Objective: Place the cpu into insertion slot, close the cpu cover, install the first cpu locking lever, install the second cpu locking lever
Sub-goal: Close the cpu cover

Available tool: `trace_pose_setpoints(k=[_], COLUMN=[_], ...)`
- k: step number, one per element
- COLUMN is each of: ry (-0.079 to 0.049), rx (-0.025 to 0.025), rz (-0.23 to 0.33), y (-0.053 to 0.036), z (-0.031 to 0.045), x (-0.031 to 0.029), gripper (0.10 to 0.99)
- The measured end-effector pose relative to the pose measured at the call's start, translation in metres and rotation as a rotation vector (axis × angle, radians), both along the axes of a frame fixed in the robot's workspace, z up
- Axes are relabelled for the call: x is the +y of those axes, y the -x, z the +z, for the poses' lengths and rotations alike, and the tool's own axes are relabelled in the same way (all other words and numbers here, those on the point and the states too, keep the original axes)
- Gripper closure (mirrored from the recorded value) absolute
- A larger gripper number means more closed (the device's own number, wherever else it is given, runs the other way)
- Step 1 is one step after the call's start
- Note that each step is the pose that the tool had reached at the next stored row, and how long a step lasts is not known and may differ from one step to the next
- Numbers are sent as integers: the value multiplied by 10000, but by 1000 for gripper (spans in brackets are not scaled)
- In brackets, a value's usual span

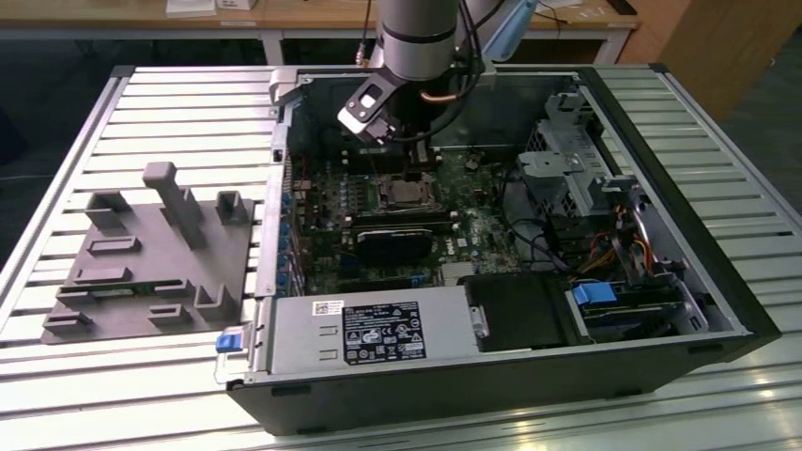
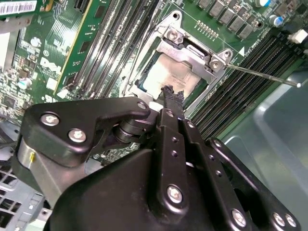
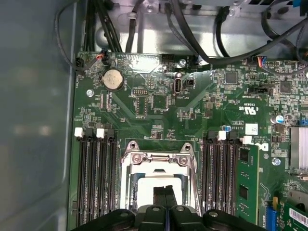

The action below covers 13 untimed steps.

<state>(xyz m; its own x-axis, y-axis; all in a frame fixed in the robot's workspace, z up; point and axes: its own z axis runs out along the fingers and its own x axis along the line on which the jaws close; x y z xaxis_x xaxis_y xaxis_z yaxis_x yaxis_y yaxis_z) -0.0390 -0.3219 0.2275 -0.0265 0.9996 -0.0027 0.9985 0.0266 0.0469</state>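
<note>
- Pointing down at the insertion slot (image 1: 404, 193), the gripper (image 2: 173, 96) has its two black fingers pressed together with nothing between them. Their tips sit over the cpu (image 2: 161, 72), touching it or just above it; I cannot tell which.
- The cpu lies flat inside the slot, its pale silver-grey top showing through the square window of the cpu cover (image 2: 192, 52).
- The cover is a thin silvery plate with two screw heads along one edge. A slim metal locking lever (image 2: 262, 75) juts sideways from one corner.
- Long black memory slots (image 3: 96, 178) flank the socket on both sides, set in the green motherboard (image 3: 159, 108) near a round coin cell battery (image 3: 113, 79).
- In the exterior view the board sits in an open black computer case (image 1: 527, 381) with a grey power supply (image 1: 363, 334) at its near edge.
- The case rests on a slatted aluminium table (image 1: 176, 103). A grey moulded fixture tray (image 1: 138, 272) lies on the exterior view's left, and a wooden bench (image 1: 314, 14) stands behind.
</note>
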Motion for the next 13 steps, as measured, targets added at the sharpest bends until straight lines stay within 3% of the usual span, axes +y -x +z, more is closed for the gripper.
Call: trace_pose_setpoints(k=[13], ry=[0], rx=[0], rz=[2387], y=[0], z=[-9], x=[0], gripper=[984])
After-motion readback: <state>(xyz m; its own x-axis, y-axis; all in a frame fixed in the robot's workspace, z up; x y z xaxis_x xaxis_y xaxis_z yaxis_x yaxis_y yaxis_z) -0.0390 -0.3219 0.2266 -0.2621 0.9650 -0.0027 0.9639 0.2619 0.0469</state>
